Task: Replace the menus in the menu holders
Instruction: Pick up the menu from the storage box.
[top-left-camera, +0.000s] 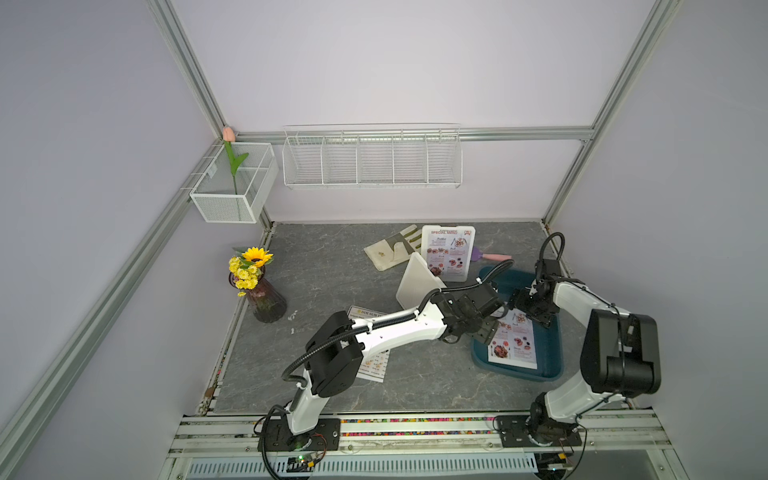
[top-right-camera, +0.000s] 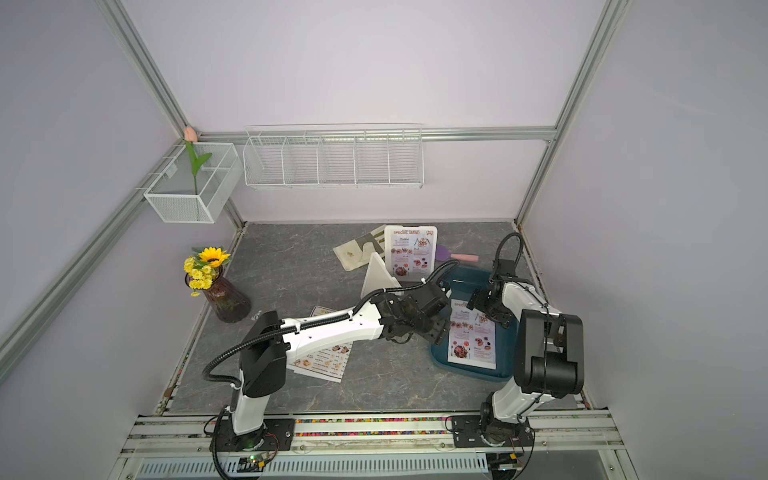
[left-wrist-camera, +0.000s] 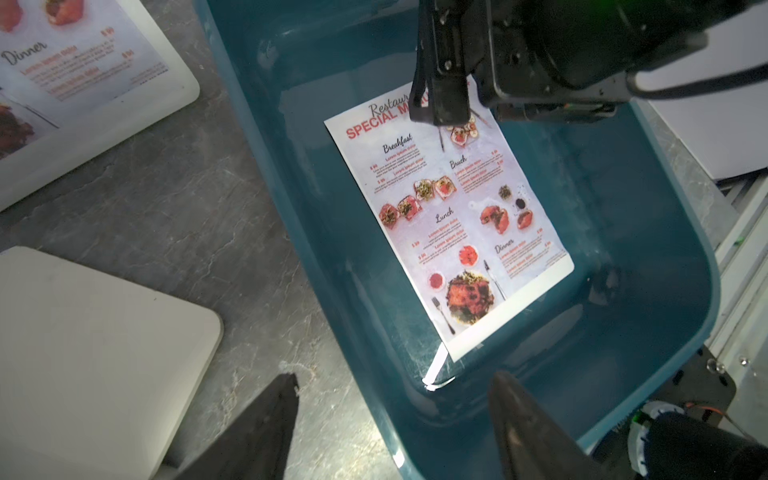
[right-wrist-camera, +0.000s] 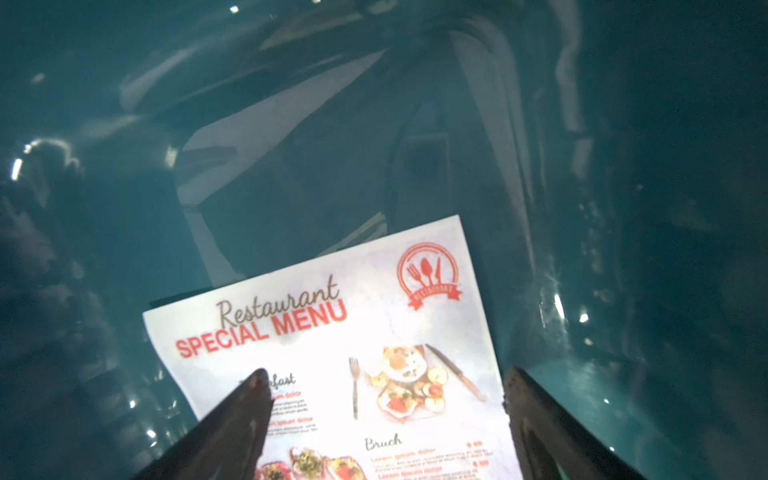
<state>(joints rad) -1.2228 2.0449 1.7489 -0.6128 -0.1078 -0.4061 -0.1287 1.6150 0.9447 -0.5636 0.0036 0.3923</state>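
Note:
A SPECIAL MENU sheet (top-left-camera: 513, 345) lies flat inside the dark teal tray (top-left-camera: 519, 376). My right gripper (right-wrist-camera: 386, 378) hovers open over the sheet's (right-wrist-camera: 332, 324) heading end, holding nothing. My left gripper (left-wrist-camera: 395, 386) is open astride the tray's left wall (left-wrist-camera: 291, 208), by the sheet's (left-wrist-camera: 449, 216) lower corner. One menu holder (top-left-camera: 448, 253) stands upright behind the tray with a SPECIAL MENU in it. A second menu holder (top-left-camera: 417, 286) shows only its white back. A DIM SUM INN menu (top-left-camera: 368, 311) lies on the table, mostly hidden under my left arm.
A striped glove (top-left-camera: 392, 249) and a pink-handled spatula (top-left-camera: 492, 257) lie near the back wall. A vase of yellow flowers (top-left-camera: 259, 291) stands at the table's left edge. Wire baskets (top-left-camera: 372, 160) hang on the back wall.

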